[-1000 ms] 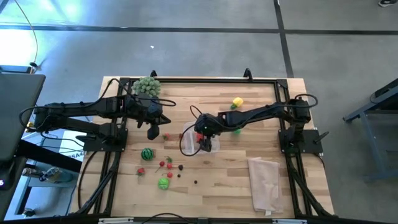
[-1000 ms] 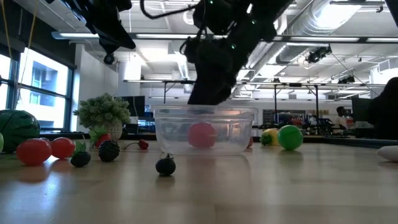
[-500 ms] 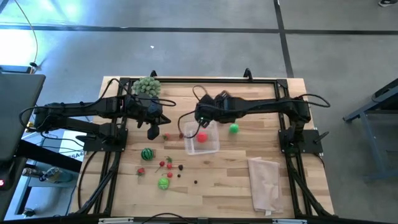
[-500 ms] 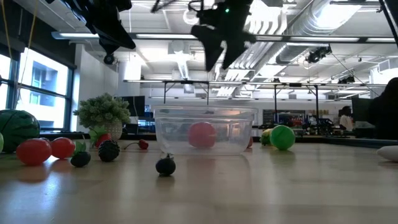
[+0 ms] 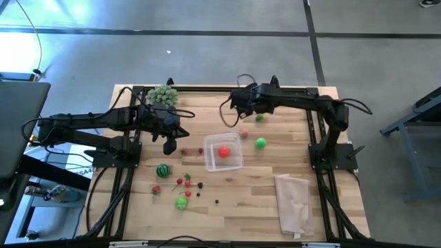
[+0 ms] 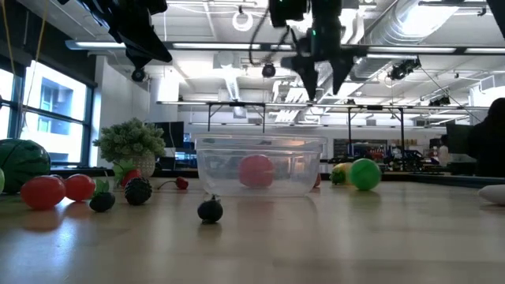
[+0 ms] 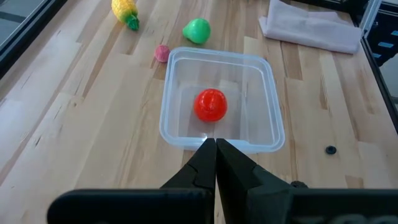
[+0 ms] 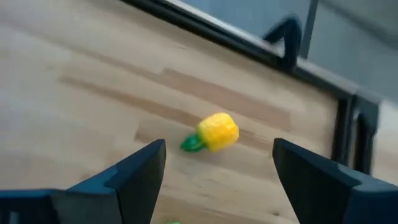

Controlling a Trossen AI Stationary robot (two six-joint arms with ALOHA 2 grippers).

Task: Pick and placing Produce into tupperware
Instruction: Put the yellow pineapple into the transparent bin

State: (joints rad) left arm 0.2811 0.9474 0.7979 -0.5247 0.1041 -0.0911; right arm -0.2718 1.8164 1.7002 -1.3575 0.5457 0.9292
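Observation:
The clear tupperware (image 5: 224,153) stands mid-table with a red ball (image 5: 224,152) inside it; both also show in the left wrist view (image 7: 217,99), (image 7: 210,104). My right gripper (image 5: 241,108) hangs open above the table's far side, short of a yellow fruit with a green stem (image 8: 217,132). My left gripper (image 5: 169,145) is shut and empty, raised left of the tupperware. A green ball (image 5: 260,143) and a small pink piece (image 5: 244,133) lie right of the tupperware. A dark-striped green ball (image 5: 162,170), small red pieces (image 5: 183,180) and a green piece (image 5: 181,202) lie near left.
A folded beige cloth (image 5: 293,203) lies at the near right. A bushy pale-green plant (image 5: 163,95) stands at the far left corner. Dark berries (image 6: 210,210) lie on the wood in front of the tupperware. A black frame (image 5: 207,88) runs along the table's far edge.
My right gripper has risen out of the tupperware, leaving the red ball lying inside, and has gone toward the table's far edge, up to the yellow fruit. The tupperware has stayed in place.

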